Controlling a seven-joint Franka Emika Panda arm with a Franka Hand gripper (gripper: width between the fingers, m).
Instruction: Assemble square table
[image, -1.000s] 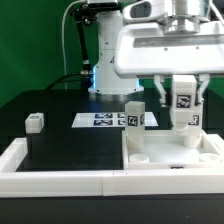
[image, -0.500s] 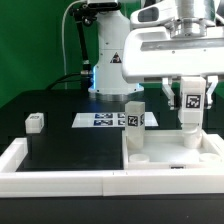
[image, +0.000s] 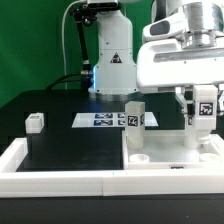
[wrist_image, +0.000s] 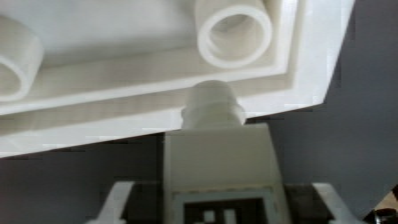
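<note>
Tool (image: 203, 106) clenched on one white leg, the gripped leg (image: 204, 100). It hangs upright with its tag facing the exterior camera. In the wrist view the gripped leg (wrist_image: 217, 160) sits between both fingers, its peg end aimed down at the table top (wrist_image: 143, 75).

Table top (image: 165, 150) lies flat on the worktop (image: 70, 150), directly beneath the tool, sockets upward. Standing leg (image: 134, 114) is upright on the top, near the tool on the exterior view's left. Loose leg (image: 36, 122) sits on the worktop well apart from the tool, same side. Marker board (image: 103, 120) lies beyond the standing leg.

Step in hand, as I judge it: seating another leg in a corner of the top. The peg looks short of the corner socket (wrist_image: 240, 30) and not yet in it; whether it touches the surface I cannot tell.

Next move probably calls for a small sideways correction to centre the peg over that socket. Then keep the leg plumb, lower it, and turn it to thread in.
</note>
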